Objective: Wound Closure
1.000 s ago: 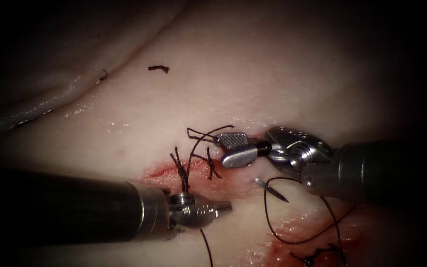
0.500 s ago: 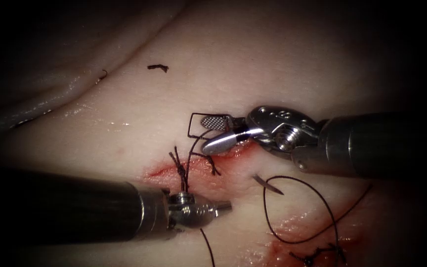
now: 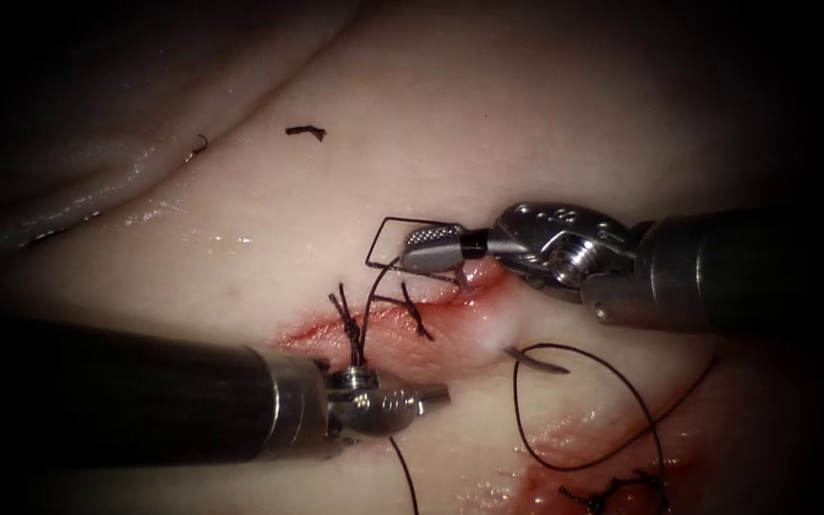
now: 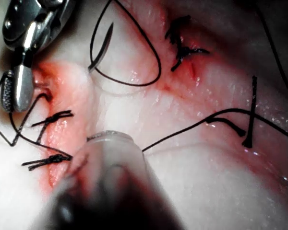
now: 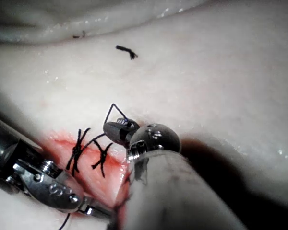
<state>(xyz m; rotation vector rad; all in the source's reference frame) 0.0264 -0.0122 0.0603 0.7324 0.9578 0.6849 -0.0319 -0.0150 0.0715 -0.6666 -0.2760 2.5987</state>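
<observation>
My right tool point(image 3: 419, 250) comes in from the right, its jaws shut on a loop of dark thread point(image 3: 379, 243) just above the cut point(image 3: 388, 329); the same grip shows in the right wrist view point(image 5: 116, 129). My left tool point(image 3: 436, 393) lies below the cut, jaws shut on nothing, its wrist in front of the thread, which rises to the stitch point(image 3: 347, 329) and trails down from it point(image 3: 404, 472). The curved needle point(image 3: 536, 360) rests on the tissue to the right of the stitches, held by neither tool; whether its end sits in the tissue I cannot tell. The needle point(image 4: 100, 48) lies inside a thread loop.
Two knotted stitches point(image 3: 412, 319) cross the red cut. A wide thread loop point(image 3: 622, 420) curls over the tissue at lower right toward another knot point(image 3: 612, 496) in red fluid. Short cut thread ends point(image 3: 305, 131) lie on the pale tissue point(image 3: 526, 124) farther back.
The right tool's jaws, wide open a second ago, have closed on the thread loop after shifting up and slightly left. The needle has tilted flatter. The left tool has stayed put.
</observation>
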